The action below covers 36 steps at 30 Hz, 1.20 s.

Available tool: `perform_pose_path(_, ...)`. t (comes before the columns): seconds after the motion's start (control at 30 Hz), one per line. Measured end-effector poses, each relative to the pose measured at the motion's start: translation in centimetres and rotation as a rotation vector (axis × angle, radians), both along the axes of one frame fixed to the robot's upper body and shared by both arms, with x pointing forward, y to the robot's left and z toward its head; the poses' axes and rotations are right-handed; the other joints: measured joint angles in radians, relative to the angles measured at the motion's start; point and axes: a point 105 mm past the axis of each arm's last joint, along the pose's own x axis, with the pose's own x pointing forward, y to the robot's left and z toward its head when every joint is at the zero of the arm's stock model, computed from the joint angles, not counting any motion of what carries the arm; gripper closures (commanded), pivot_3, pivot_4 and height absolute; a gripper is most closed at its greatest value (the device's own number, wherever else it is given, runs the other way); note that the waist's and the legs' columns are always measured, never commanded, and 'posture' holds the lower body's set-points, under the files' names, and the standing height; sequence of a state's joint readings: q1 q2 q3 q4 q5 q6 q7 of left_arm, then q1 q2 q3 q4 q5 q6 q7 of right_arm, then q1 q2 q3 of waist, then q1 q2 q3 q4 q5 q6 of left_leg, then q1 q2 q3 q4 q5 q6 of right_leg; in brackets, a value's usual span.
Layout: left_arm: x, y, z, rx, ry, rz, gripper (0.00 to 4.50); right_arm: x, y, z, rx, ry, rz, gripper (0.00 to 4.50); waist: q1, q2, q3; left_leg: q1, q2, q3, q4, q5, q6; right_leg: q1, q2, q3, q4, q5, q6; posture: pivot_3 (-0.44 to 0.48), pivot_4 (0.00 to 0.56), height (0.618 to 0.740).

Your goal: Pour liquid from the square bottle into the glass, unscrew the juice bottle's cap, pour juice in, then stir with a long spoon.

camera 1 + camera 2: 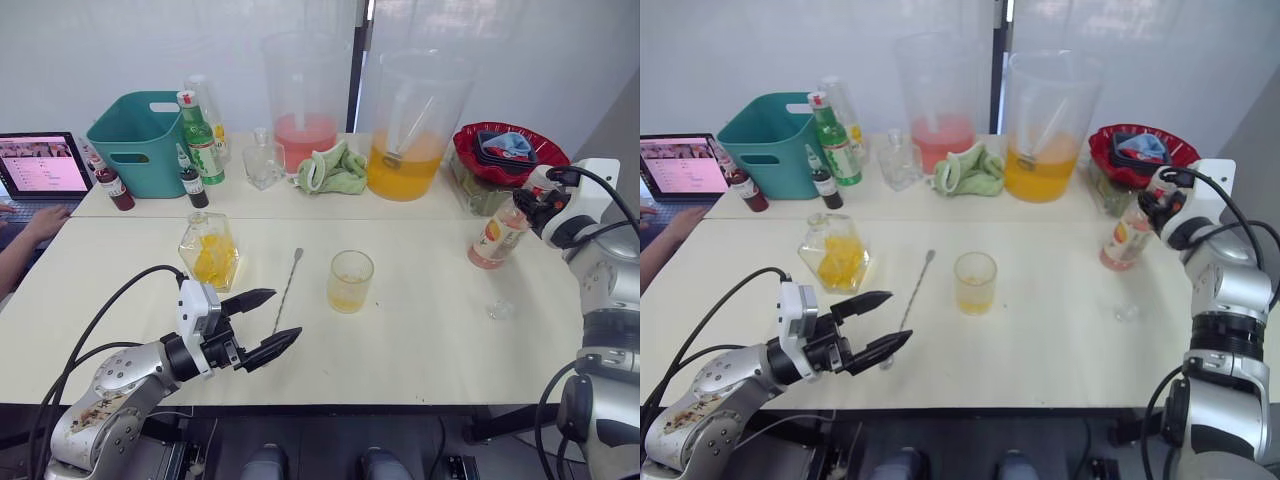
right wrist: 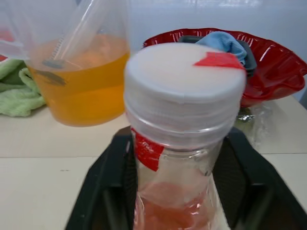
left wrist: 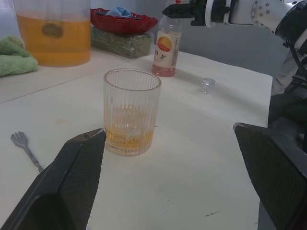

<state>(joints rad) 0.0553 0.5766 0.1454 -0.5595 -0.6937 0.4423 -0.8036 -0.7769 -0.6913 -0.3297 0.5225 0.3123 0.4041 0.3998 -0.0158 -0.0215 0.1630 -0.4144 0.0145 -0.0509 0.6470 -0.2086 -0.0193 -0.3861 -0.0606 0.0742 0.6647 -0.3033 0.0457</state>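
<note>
Pale tabletop (image 1: pixel 420 350) runs wide under the robot's arms, with two big pitchers, a green cloth and a teal bin along the far edge. Near the middle stands the glass (image 1: pixel 350 281), holding a shallow layer of yellow-orange liquid, so the first pour looks done. The square bottle (image 1: pixel 208 250) rests upright to the left of it, unstoppered as far as can be seen; a small clear stopper (image 1: pixel 499 310) lies on the right part of the table, well apart from it. Between bottle and glass lies the long spoon (image 1: pixel 288 282), flat on the table and untouched.

At the far right the juice bottle (image 1: pixel 495 240) stands upright with pink juice (image 2: pixel 180 211) up to near the shoulder and the cap (image 2: pixel 184 79) still on. The right gripper (image 1: pixel 530 205) sits at the bottle's neck, its black fingers either side just below the cap; whether they actually press the bottle cannot be told. The left gripper (image 1: pixel 262 324) hovers near the table's front edge, jaws spread and empty, pointing toward the glass.

Left to do, by this reckoning: unscrewing the cap, pouring the juice, and stirring.
</note>
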Motion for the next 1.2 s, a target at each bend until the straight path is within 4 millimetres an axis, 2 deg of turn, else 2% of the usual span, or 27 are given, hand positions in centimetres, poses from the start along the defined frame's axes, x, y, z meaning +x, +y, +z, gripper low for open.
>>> perform_pose_path(0.2, 0.0, 0.0, 0.0, 0.000, -0.002, 0.000, 0.00, -0.1, 0.3, 0.1, -0.001, -0.007, 0.013, 3.06, -0.001, 0.000, 0.000, 0.000, 0.000, 0.000, 0.000, 0.000, 0.000, 0.000, 0.000, 0.000, 0.000, 0.000, 0.000, 0.000, 0.150, 0.740)
perform_pose_path(0.3, 0.0, 0.0, 0.1, 0.000, -0.005, -0.001, 0.00, -1.0, 1.0, 0.1, -0.020, -0.006, 0.047, 3.06, 0.000, 0.001, 0.000, -0.001, 0.000, 0.000, -0.001, 0.000, 0.000, -0.001, 0.000, 0.000, 0.000, 0.000, 0.000, 0.000, 0.150, 0.740)
perform_pose_path(0.37, 0.2, 0.1, 0.2, 0.002, -0.009, -0.003, 0.00, -2.2, 1.7, 0.2, -0.016, -0.004, 0.089, 3.06, 0.004, 0.002, 0.001, -0.001, 0.000, -0.001, -0.001, 0.000, 0.000, -0.001, 0.000, -0.001, 0.000, 0.000, 0.000, 0.000, 0.150, 0.740)
perform_pose_path(0.5, 0.4, 0.3, 0.2, 0.015, -0.009, -0.013, 0.00, -5.4, 4.1, 2.1, -0.033, -0.028, 0.226, 3.06, 0.002, 0.005, 0.002, -0.001, 0.000, -0.001, -0.001, 0.000, 0.000, -0.001, 0.000, -0.001, 0.000, 0.000, 0.000, 0.000, 0.150, 0.740)
perform_pose_path(0.57, 0.5, 0.4, 0.2, 0.021, -0.010, -0.032, 0.00, -8.1, 5.9, 3.5, -0.039, -0.053, 0.330, 3.06, 0.003, 0.005, 0.003, -0.001, 0.000, -0.001, -0.001, 0.000, 0.000, -0.001, 0.000, -0.001, 0.000, 0.000, 0.000, 0.000, 0.150, 0.740)
perform_pose_path(0.63, 0.7, 0.4, 0.1, 0.022, -0.003, -0.040, 0.00, -9.7, 7.3, 4.3, -0.041, -0.068, 0.407, 3.06, 0.001, 0.005, 0.003, -0.001, 0.000, -0.001, -0.001, 0.000, 0.000, -0.001, 0.000, -0.001, -0.001, 0.000, 0.000, 0.000, 0.150, 0.740)
perform_pose_path(0.77, 1.2, 0.7, 0.1, 0.020, 0.002, -0.056, 0.00, -12.7, 10.3, 4.3, -0.029, -0.045, 0.586, 3.06, 0.000, 0.005, 0.003, 0.000, 0.001, -0.001, -0.001, 0.000, 0.000, 0.000, 0.001, -0.001, -0.001, 0.000, 0.000, 0.000, 0.150, 0.740)
perform_pose_path(0.9, 1.2, 0.7, 0.3, 0.025, 0.001, -0.085, 0.00, -14.7, 13.9, 4.5, -0.017, -0.072, 0.757, 3.06, -0.004, 0.005, 0.002, 0.000, 0.001, -0.001, -0.001, 0.000, 0.000, 0.000, 0.001, -0.001, -0.001, 0.000, 0.000, 0.000, 0.150, 0.740)
perform_pose_path(1.07, 1.0, 0.6, 0.0, 0.047, 0.005, -0.125, 0.00, -17.4, 20.9, 2.6, 0.037, -0.050, 1.070, 3.06, -0.005, 0.005, 0.003, -0.001, 0.001, -0.001, -0.001, 0.000, 0.000, -0.001, 0.001, -0.001, -0.001, 0.000, 0.000, 0.000, 0.150, 0.740)
perform_pose_path(1.2, 0.6, 0.9, -0.2, 0.088, 0.002, -0.152, 0.00, -17.6, 23.8, 1.6, 0.036, -0.052, 1.144, 3.06, 0.001, 0.004, 0.003, -0.001, 0.000, -0.002, -0.001, 0.000, 0.000, -0.001, 0.001, -0.001, -0.001, 0.000, 0.000, 0.000, 0.150, 0.740)
